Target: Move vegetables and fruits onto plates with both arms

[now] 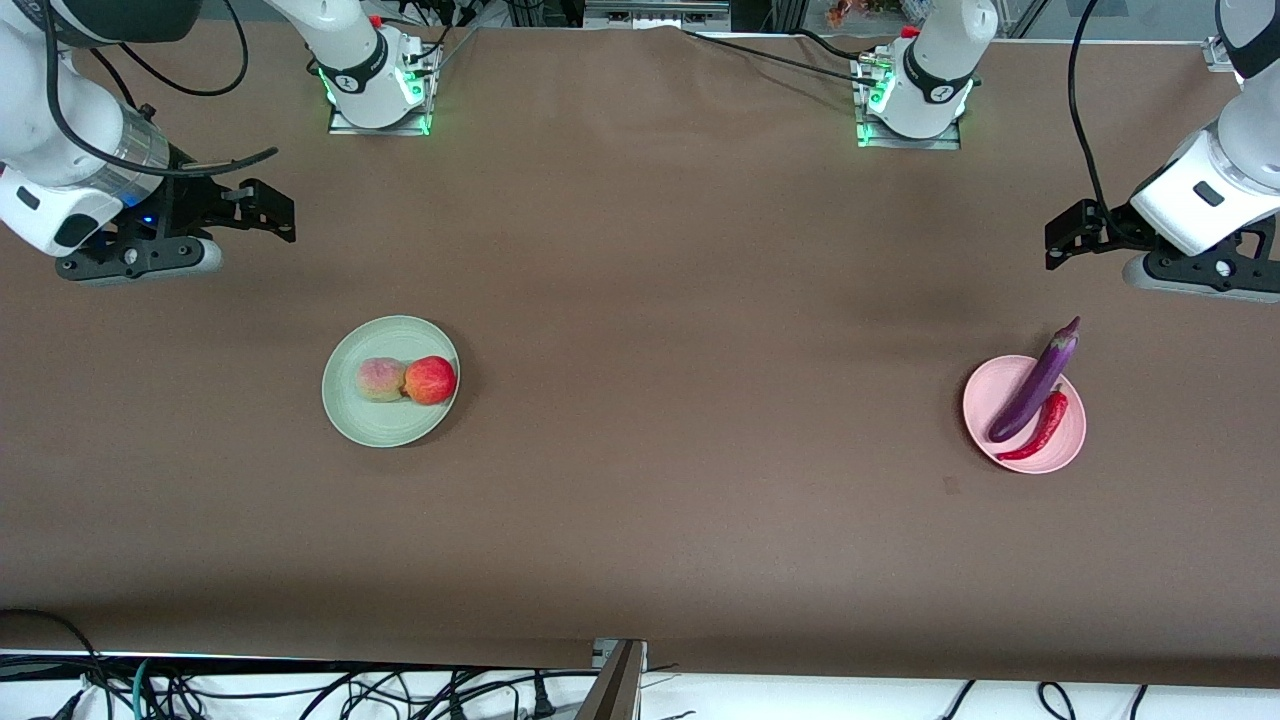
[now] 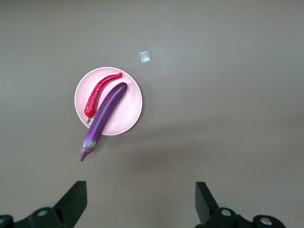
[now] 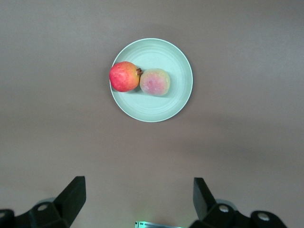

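Brown table (image 1: 640, 300) — black cables (image 1: 300, 690) along its edge.

1. The worktop (image 1: 640, 400) is showing a matt brown covering, smooth and cloth-like.
2. The pale green plate (image 1: 345, 415) and the pink plate (image 1: 1070, 445) are looking matt and smooth, like plastic.
3. The eggplant (image 1: 1035, 385) is gleaming with a glossy purple skin; the red chili pepper (image 1: 1040, 430) is shining too.
4. The peach (image 1: 380, 379) is appearing dull and fuzzy, while the red fruit (image 1: 431, 379) is looking smooth with a soft sheen.
5. The arms' white shells (image 1: 940, 60) are looking like glossy plastic.
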Robot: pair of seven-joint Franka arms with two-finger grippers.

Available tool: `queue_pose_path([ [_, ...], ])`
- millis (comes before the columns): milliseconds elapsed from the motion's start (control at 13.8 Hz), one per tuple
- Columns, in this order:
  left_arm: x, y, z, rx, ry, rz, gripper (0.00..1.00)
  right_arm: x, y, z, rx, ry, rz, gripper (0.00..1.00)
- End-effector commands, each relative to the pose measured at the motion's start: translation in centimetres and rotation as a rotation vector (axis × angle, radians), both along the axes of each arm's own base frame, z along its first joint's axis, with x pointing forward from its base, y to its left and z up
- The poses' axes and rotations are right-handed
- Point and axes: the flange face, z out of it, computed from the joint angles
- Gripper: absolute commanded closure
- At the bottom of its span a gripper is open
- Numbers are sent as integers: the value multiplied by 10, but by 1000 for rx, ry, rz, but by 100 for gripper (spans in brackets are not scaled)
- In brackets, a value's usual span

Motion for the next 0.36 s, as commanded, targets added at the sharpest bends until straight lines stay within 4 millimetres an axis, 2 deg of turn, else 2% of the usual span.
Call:
queue_pose_path([
  [0,-3,-3,8,-20,1,8,0,1,-2,7,-13,-16,-9,0],
  [289,-4,-3,10,-18,5,9,0,0,-5,14,-14,-21,-4,0],
])
